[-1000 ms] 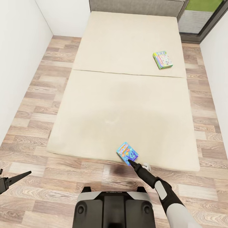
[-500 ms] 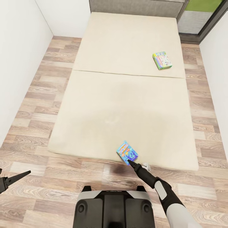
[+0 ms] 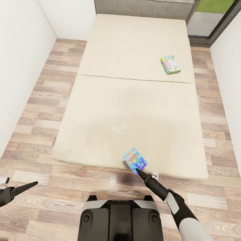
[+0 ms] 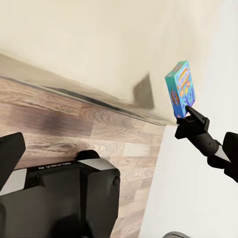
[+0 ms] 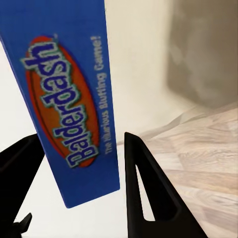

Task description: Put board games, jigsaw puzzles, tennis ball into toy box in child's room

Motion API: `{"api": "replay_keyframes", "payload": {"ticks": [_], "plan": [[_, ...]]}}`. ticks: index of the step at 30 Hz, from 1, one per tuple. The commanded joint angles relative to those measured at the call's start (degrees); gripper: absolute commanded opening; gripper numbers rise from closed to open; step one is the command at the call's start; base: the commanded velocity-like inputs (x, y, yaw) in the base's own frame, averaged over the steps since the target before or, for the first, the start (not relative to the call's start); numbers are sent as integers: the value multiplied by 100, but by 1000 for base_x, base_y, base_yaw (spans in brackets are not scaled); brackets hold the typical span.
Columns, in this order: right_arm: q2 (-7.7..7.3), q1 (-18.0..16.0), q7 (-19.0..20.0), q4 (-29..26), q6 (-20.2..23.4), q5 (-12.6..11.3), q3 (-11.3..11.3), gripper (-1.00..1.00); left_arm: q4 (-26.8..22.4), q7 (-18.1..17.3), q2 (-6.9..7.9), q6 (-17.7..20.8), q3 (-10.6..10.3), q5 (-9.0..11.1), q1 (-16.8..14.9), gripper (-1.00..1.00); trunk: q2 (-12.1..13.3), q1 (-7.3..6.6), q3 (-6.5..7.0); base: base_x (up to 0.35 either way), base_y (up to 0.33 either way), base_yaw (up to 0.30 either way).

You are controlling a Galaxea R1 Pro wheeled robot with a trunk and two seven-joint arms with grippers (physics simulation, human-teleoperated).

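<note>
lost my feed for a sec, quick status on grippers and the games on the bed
Right gripper shut on blue Balderdash box at bed near edge. Left gripper empty, jaw state unclear. Second game box lies farther up bed. Nothing in the way.

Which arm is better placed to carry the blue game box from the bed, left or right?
Right. The right pincer is at the blue game box near the bed's edge, its fingers on both sides of it. The left pincer hangs over the floor, far away.

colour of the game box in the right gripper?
Blue game box with an orange-red oval logo; clearest in the right wrist view.
</note>
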Motion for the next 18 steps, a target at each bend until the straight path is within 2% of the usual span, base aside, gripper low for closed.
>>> {"api": "replay_keyframes", "payload": {"ticks": [1,12,18], "plan": [[4,-2,34,-2,49,4,-33,-100,0,-27,-1,61,-1,-8,-2,100,36,-20,15,0,0,0],[1,-12,60,-2,90,7,-33,-100,0,-27,-3,61,-10,-9,-2,100,477,-262,212,0,0,0],[-105,-26,102,-112,257,14,-29,-100,0,-27,-2,66,-214,-9,-3,100,718,-394,320,0,0,0]]}}
